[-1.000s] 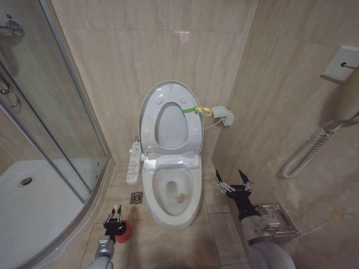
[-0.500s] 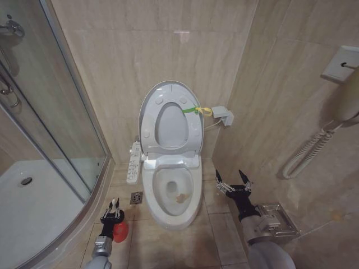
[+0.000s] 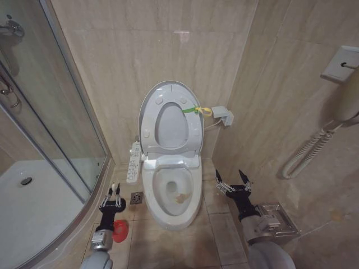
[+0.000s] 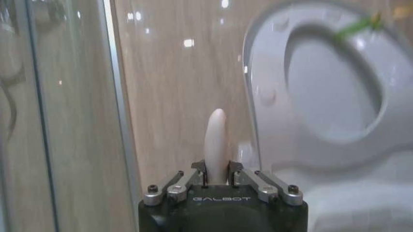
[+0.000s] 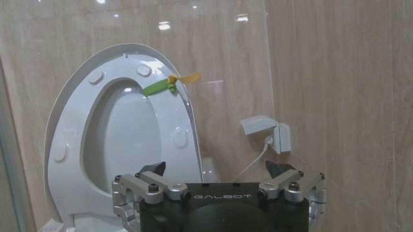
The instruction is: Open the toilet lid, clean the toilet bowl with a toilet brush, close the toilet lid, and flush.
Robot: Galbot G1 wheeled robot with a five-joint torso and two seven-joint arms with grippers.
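**Left gripper holds the brush handle beside the open toilet**

Nearest, low on the tiled floor, sits the small round red cup holder (image 3: 119, 230), just left of the toilet's front; the left gripper (image 3: 111, 198) is a bit above and beyond it, and its jaws are pressed together on the thin white stick handle of the toilet brush (image 4: 215, 143), which stands upright between the fingers in the left wrist view; I cannot see the dark head. On the other side of the toilet, the right gripper (image 3: 233, 183) hangs over the floor near the right wall with its jaws wide apart and nothing in them. Between the two arms is the long white ceramic toilet bowl (image 3: 170, 204), with something small and brownish down in it. Left of the bowl's back is the long white button panel (image 3: 133, 162). Farthest, the big shiny white oval toilet lid (image 3: 169, 119) stands up against the beige back wall with the ring seat raised against it; a green and yellow strap (image 3: 196, 110) is at its right edge.
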